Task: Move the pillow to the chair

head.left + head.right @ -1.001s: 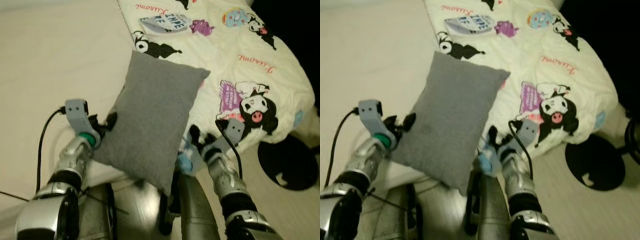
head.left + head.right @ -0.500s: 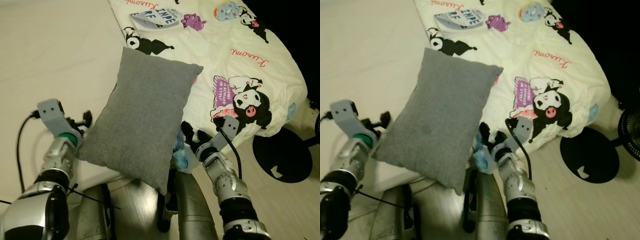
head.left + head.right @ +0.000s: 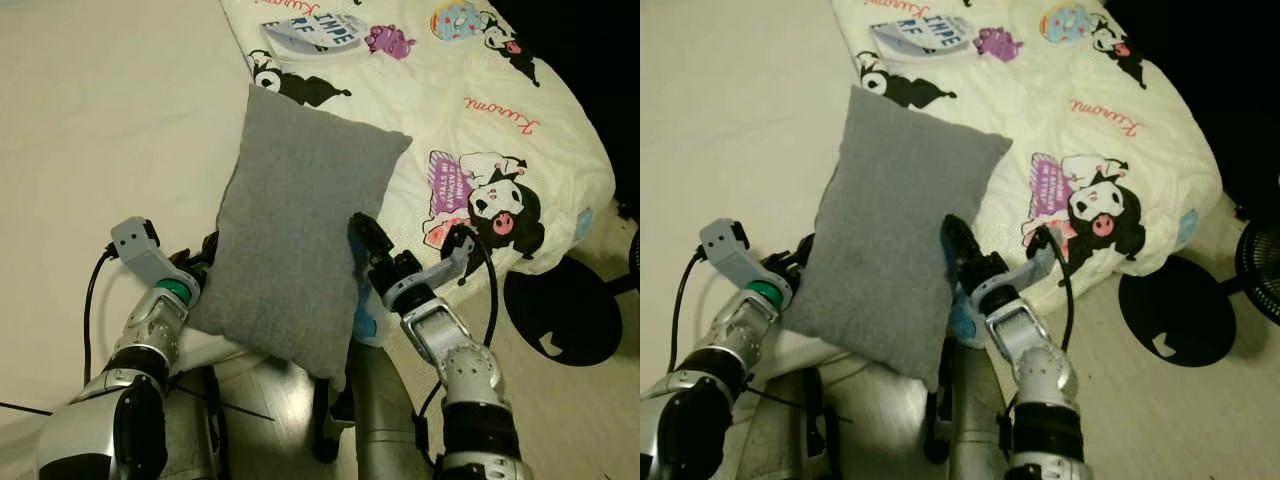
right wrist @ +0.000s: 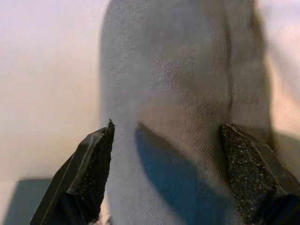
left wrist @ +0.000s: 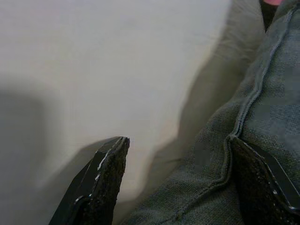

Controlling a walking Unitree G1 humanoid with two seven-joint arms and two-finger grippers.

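Grey woven pillow (image 3: 295, 240) lies squeezed between both grippers, the left gripper (image 5: 180, 176) and right gripper (image 4: 164, 164) each spread wide against an edge, neither pinching fabric. With only that sideways pressure, I think it could sag and slip back onto the cartoon-print blanket (image 3: 500, 110) as it is lifted.

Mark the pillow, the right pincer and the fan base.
pillow (image 3: 295, 230): left eye view, middle of its grey face.
right pincer (image 3: 366, 240): left eye view, between its fingertips.
fan base (image 3: 560, 325): left eye view, black disc's middle.

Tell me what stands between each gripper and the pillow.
Nothing visible. The left gripper and right gripper sit against opposite edges of the grey pillow, both open, with its cloth between their fingers. No chair can be seen.
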